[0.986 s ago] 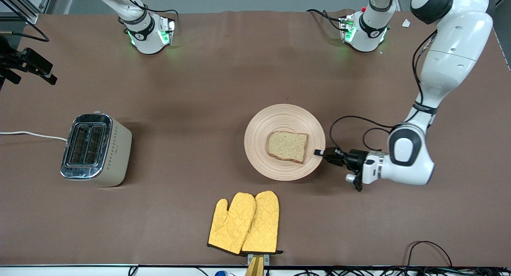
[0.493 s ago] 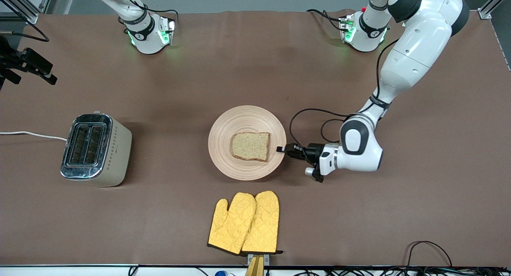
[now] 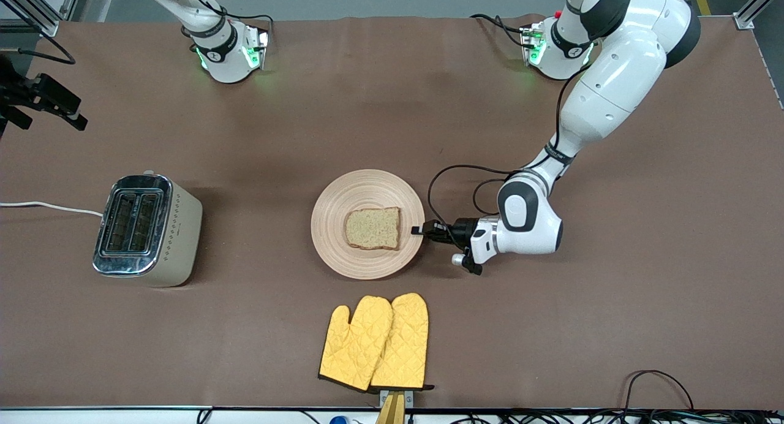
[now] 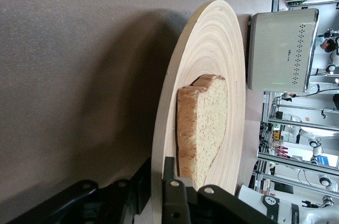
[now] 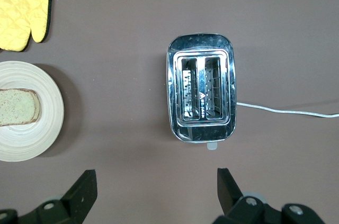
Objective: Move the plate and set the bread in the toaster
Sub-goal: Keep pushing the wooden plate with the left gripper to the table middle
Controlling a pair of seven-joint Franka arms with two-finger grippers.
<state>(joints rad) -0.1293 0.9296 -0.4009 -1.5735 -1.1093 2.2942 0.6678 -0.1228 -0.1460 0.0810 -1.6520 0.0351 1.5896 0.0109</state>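
I hold round pale wooden plate at table centre by rim, left gripper clamped on it. Tan bread slice on plate. Right gripper spread wide over cream chrome-top toaster near right arm's table edge. Risk: sudden stop, bread slides off.

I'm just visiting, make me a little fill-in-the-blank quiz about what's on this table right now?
1. The bread lies on the ____.
2. The left gripper is shut on the plate's ____.
3. The right gripper hangs open over the ____.
4. The toaster's two slots are ____.

Missing words: plate; rim; toaster; empty
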